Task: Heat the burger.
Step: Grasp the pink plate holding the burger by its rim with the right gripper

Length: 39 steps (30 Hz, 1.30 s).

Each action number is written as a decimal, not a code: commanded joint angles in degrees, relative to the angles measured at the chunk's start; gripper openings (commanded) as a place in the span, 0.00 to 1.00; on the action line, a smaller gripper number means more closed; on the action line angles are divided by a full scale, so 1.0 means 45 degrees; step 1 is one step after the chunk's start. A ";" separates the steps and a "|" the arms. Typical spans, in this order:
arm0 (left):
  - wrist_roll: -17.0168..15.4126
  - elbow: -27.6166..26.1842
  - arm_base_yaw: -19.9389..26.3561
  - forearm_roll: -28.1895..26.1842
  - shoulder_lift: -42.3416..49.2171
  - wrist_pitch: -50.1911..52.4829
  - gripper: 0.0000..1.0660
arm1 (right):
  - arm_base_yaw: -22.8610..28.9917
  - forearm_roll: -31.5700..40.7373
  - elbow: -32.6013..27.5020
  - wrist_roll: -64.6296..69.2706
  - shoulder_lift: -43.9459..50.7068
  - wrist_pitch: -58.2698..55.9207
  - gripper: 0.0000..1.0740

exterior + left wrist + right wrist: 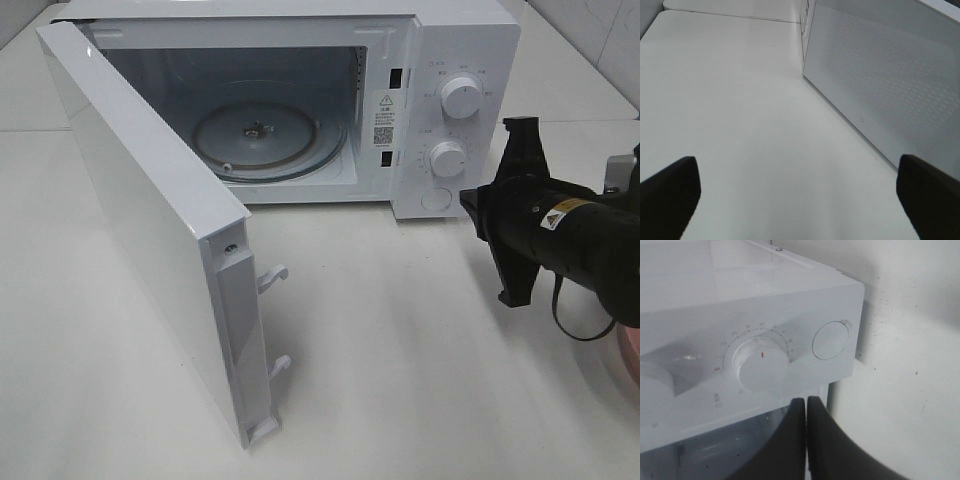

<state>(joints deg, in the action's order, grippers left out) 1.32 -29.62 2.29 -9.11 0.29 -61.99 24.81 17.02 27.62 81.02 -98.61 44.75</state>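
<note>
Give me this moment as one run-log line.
microwave door open | turntable bare | burger not in view | left gripper open, near door's outer face | right gripper shut, empty, at control panel

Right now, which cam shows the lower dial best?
Right wrist. The lower dial sits close and near the middle of the picture, with its red pointer and the scale around it visible. Exterior high shows the dial too, but small, and the pointer is hard to make out. Left wrist doesn't show it at all.

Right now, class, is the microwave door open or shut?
Open: the microwave door stands wide, its latch hooks free, baring the glass turntable inside.
</note>
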 commanded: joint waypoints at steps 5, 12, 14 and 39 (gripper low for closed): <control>0.0000 0.0013 0.0051 -0.0013 0.0229 0.0204 0.94 | 0.0013 -0.0127 -0.0025 -0.4316 0.2139 -0.2839 0.01; 0.0000 0.0013 0.0051 -0.0013 0.0229 0.0204 0.94 | 0.0013 -0.0102 0.0064 -0.7983 0.3603 -0.5093 0.01; 0.0000 0.0013 0.0051 -0.0013 0.0229 0.0204 0.94 | 0.0013 -0.0102 0.0127 -0.8480 0.3769 -0.5500 0.01; 0.0000 0.0013 0.0051 -0.0013 0.0229 0.0204 0.94 | -0.0025 -0.5195 0.3769 -1.5521 0.4265 -2.0741 0.09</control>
<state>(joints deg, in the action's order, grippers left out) 1.32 -29.62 2.29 -9.11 0.29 -61.94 24.81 -5.39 44.23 11.86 -79.64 -46.52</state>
